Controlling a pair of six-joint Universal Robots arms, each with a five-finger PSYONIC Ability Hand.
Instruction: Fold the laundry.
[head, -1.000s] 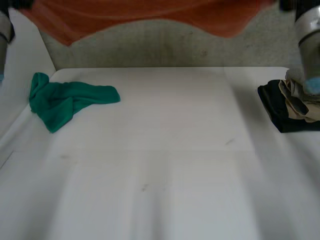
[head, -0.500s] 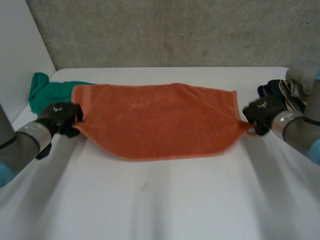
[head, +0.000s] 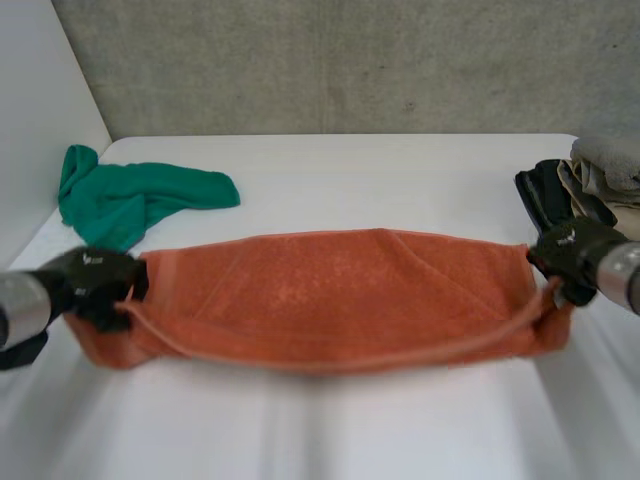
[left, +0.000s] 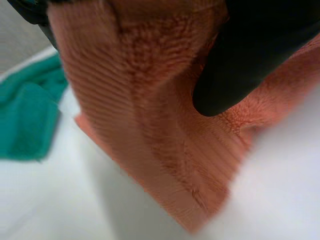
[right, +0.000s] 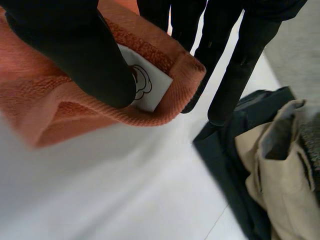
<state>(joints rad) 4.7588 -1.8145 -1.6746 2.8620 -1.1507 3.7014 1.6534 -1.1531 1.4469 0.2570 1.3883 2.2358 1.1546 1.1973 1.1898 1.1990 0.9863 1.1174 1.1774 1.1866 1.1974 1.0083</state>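
The left hand (head: 95, 285) and right hand (head: 570, 250) are pinching the orange towel (head: 335, 295) at its ends. Folding seems to be only starting, and the green cloth (head: 130, 200) is lying crumpled.

Left hand (head: 95, 283) and right hand (head: 572, 252), low and wide apart, each pinch the towel (head: 330, 300).

Table: white table (head: 330, 190), bare at 12 o'clock.
Orange towel: orange towel (head: 340, 300) lies as a long band running from 9 to 3 o'clock, across the middle.
Green cloth: green cloth (head: 130, 195), crumpled at 10 o'clock, apart from the towel.
Clothes pile: clothes pile (head: 585, 205) at 2 o'clock, black at the bottom, beige and grey above.
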